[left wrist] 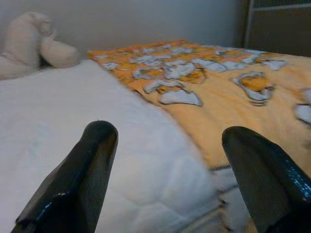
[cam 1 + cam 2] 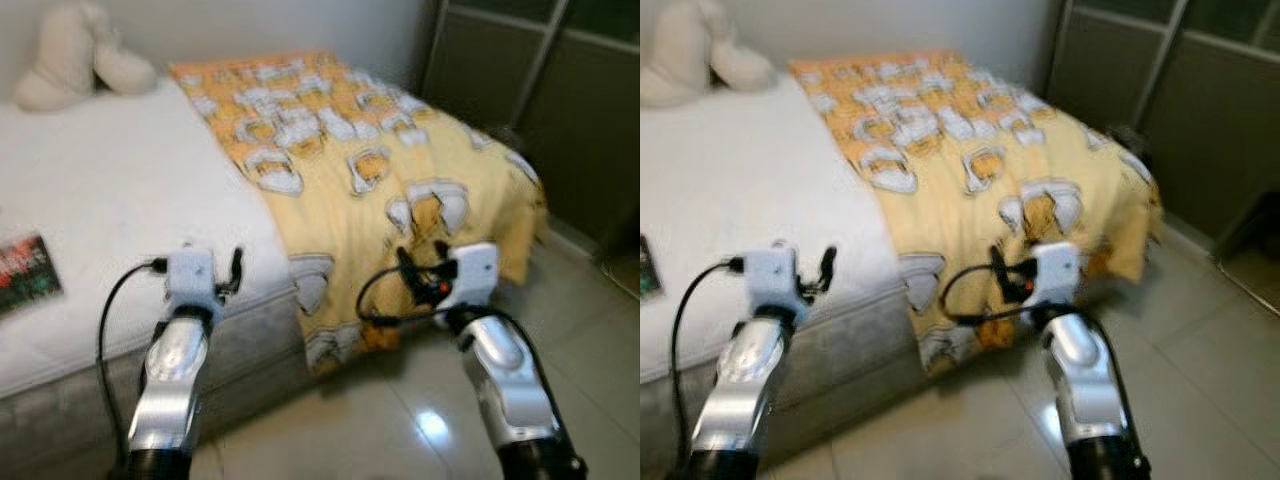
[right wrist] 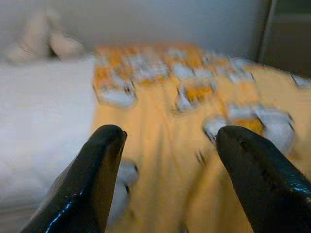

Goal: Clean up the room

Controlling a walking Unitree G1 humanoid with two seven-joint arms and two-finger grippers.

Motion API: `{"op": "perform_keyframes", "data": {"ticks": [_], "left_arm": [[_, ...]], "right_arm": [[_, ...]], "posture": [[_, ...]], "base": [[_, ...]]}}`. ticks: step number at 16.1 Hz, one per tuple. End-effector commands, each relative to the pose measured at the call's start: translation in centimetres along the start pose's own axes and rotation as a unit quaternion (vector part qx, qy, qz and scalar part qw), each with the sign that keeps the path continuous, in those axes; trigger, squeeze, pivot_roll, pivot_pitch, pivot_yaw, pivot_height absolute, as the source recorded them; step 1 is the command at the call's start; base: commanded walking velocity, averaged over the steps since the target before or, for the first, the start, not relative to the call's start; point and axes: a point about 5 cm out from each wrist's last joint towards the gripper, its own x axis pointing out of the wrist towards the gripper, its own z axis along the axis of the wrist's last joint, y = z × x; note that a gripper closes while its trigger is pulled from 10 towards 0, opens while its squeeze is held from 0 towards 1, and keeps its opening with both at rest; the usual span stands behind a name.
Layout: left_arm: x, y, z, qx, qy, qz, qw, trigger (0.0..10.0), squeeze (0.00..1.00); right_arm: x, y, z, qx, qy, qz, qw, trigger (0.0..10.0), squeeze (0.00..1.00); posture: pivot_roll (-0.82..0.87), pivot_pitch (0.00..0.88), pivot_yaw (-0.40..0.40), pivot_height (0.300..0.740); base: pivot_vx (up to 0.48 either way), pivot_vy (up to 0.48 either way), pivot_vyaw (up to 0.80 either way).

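A yellow-orange blanket (image 2: pixel 370 160) with a cartoon cat print covers the right half of a bed and hangs over its foot end. The white mattress (image 2: pixel 120 200) lies bare on the left half. My left gripper (image 1: pixel 167 170) is open, held near the mattress's front edge with nothing between its fingers. My right gripper (image 3: pixel 167 170) is open too, hovering just before the hanging end of the blanket (image 3: pixel 194 145). A cream plush toy (image 2: pixel 75 55) rests at the head of the bed.
A flat book or packet (image 2: pixel 25 272) lies on the mattress at the far left. Dark wardrobe doors (image 2: pixel 540 90) stand to the right of the bed. Glossy tiled floor (image 2: pixel 420 410) runs between bed and wardrobe.
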Motion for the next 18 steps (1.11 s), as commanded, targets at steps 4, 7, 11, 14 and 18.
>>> {"op": "perform_keyframes", "data": {"ticks": [4, 7, 11, 14, 18], "left_arm": [[0.8, -0.2, -0.2, 0.016, 0.014, -0.003, 1.0, 10.0, 0.0], [1.2, -0.3, -0.3, 0.011, 0.016, -0.004, 1.0, 10.0, 0.0], [1.6, -0.7, -0.3, -0.003, 0.016, 0.002, 1.0, 10.0, 0.0], [1.6, -0.5, -0.5, 0.013, 0.017, 0.01, 1.0, 10.0, 0.0], [1.3, -1.3, 0.3, 0.027, -0.023, -0.015, 0.999, 10.0, 0.0]], "right_arm": [[0.8, -0.8, 0.8, -0.008, -0.016, -0.015, 1.0, 10.0, 0.0], [0.8, -0.6, 0.5, -0.016, -0.011, -0.01, 1.0, 10.0, 0.0], [1.0, -0.6, 0.4, -0.028, -0.011, -0.008, 1.0, 10.0, 0.0], [1.5, -0.6, 0.8, -0.025, -0.019, -0.006, 0.999, 10.0, 0.0], [1.6, -0.3, 0.3, -0.025, -0.008, -0.012, 1.0, 10.0, 0.0]], "posture": [[-0.06, 0.0, 0.034, 0.74], [-0.06, 0.0, 0.035, 0.74], [-0.07, 0.0, 0.034, 0.74], [-0.06, 0.0, 0.027, 0.74], [-0.05, 0.0, 0.024, 0.74]], "base": [[0.0, -0.472, 0.0], [0.0, -0.465, 0.0], [0.0, -0.226, 0.0], [0.0, 0.0, 0.0], [0.0, 0.0, 0.0]]}}
